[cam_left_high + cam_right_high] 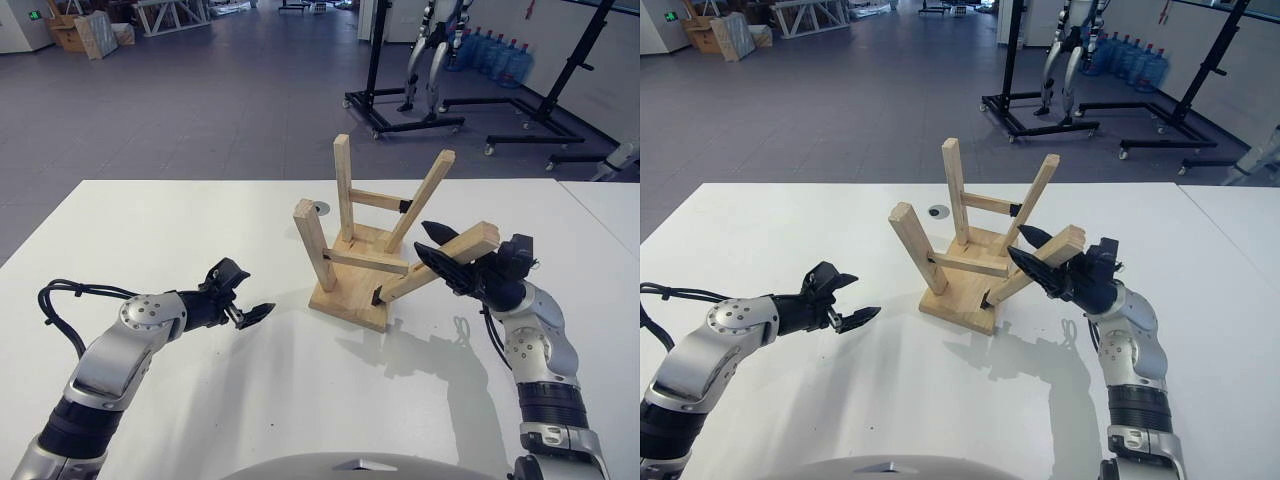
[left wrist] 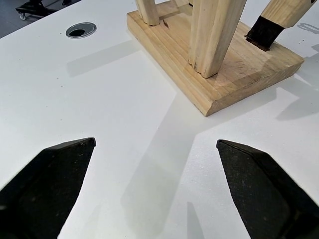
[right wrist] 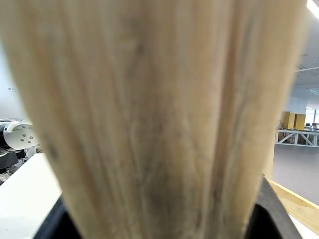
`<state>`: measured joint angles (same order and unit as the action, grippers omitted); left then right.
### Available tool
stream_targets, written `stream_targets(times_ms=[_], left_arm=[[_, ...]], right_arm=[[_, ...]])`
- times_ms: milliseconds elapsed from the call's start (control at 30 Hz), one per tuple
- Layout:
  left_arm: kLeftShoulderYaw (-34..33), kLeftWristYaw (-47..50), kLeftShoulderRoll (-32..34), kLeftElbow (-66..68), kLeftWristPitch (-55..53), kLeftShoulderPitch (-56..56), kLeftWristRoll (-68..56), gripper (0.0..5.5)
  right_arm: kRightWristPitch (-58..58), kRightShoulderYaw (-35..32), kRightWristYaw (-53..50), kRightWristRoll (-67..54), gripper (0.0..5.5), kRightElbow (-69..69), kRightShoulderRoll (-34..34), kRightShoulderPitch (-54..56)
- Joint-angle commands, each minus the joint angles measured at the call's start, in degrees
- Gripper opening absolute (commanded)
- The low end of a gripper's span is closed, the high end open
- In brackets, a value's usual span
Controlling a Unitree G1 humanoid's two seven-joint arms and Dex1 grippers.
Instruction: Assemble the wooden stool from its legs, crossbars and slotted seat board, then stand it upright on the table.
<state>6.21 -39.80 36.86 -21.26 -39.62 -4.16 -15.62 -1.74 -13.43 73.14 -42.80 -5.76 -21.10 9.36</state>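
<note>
You had the stool (image 1: 365, 255) mostly assembled but upside down on its seat board (image 1: 345, 300) mid-table, with the near right leg still to be pushed home before standing it upright. Your right gripper (image 1: 440, 252) was pinching the near right leg (image 1: 470, 243). Your left gripper (image 1: 250, 292) hung spread wide over open table (image 1: 150, 230), apart from the stool, with edges well off.

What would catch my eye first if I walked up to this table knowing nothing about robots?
Most striking is the wooden stool in the middle of the white table, upside down with its seat board underneath and its four legs in the air. The right gripper is closed around the leg nearest it. The left gripper is open above the table to the stool's left, holding nothing.
</note>
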Motion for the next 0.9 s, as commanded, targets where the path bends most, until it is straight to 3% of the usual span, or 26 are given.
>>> stream_targets(times_ms=[33,900], left_arm=[[0.4,0.3,-0.1,-0.4,-0.7,-0.4,0.1,4.46],[1.1,1.0,-0.4,-1.2,-0.5,0.5,0.5,4.46]], right_arm=[[1.4,1.0,-0.4,0.3,2.02,0.7,0.5,-0.9],[0.2,2.6,-1.0,3.7,2.02,3.6,-3.0,-1.8]])
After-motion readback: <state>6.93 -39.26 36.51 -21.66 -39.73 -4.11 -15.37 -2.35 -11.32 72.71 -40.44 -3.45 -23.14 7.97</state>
